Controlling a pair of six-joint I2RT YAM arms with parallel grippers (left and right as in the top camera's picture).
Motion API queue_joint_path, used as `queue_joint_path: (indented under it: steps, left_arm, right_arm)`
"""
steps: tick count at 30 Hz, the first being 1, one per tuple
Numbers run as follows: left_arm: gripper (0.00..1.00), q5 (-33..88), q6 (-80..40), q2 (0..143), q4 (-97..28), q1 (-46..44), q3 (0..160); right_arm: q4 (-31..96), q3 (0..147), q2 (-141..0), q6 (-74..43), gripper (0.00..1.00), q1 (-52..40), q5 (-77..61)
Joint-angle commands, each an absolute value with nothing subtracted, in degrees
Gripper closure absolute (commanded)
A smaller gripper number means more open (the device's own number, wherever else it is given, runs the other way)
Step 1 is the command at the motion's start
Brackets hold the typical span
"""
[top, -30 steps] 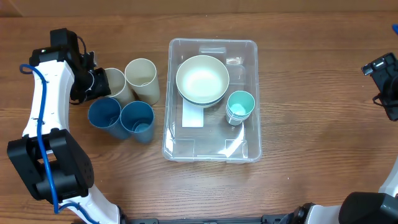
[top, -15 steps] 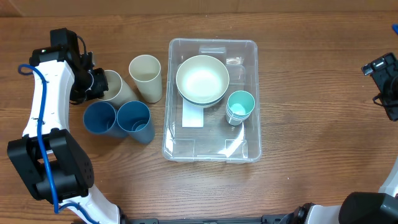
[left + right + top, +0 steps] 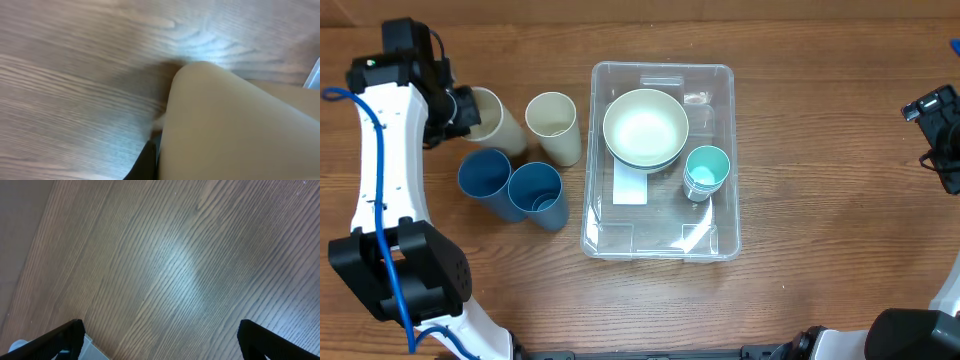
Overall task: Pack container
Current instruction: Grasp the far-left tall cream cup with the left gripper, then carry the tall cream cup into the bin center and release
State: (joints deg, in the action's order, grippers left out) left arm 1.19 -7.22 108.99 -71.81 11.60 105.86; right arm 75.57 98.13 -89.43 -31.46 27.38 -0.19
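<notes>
Overhead: the container [image 3: 661, 238], a clear rectangular bin, sits on the wooden bench [image 3: 820, 240] slightly right of centre, long side running away from the robot. Inside it, a cream bowl [image 3: 645, 127] occupies the far half, toward the left wall. A teal cup stack [image 3: 707, 170] leans just beside the bowl, near the right wall. A white label [image 3: 630, 188] shows through the base, partly under the bowl's near edge. The near half of the bin holds nothing else. Left of the container stand three cups on the bench, and a fourth is held by the left claw. Two blue cups [image 3: 510, 186] sit side by side, touching, nearest the robot. A second cream cup [image 3: 552, 126] stands beyond them, close to the bin's left wall but apart from it. The left claw [image 3: 468, 108] is closed on the rim of a tilted cream cup [image 3: 500, 124], mouth toward the claw, base pointing toward the blue cups. Whether this cup's base rests on the bench: cannot tell. Left wrist view: the cream cup's wall fills the lower right, pressed against one dark finger [image 3: 146, 162]. The right claw [image 3: 160, 327] hangs at the far right edge of the bench, well apart from the container, jaws spread wide with only bare wood between them.
</notes>
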Motion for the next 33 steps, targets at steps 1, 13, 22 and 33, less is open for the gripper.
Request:
queue_joint_path:
  steps: [1, 13, 22, 33]
  left_arm:
    - [0.96, 0.10, -7.92, 108.62, -76.40, 11.14, 116.77]
    - [0.96, 4.71, -4.34, 108.60, -93.43, -7.53, 149.12]
    - [0.96, 3.62, -3.18, 108.77, -96.79, -27.75, 144.88]
    - [0.96, -0.82, -3.77, 108.86, -87.00, -33.01, 121.25]
  right_arm:
    - [75.33, 98.32, -89.45, -31.77, 0.00, 27.55, -0.12]
    - [75.33, 98.32, -89.45, -31.77, 0.00, 27.55, -0.12]
    - [75.33, 98.32, -89.45, -31.77, 0.00, 27.55, -0.12]
    - [75.33, 98.32, -89.45, -31.77, 0.00, 27.55, -0.12]
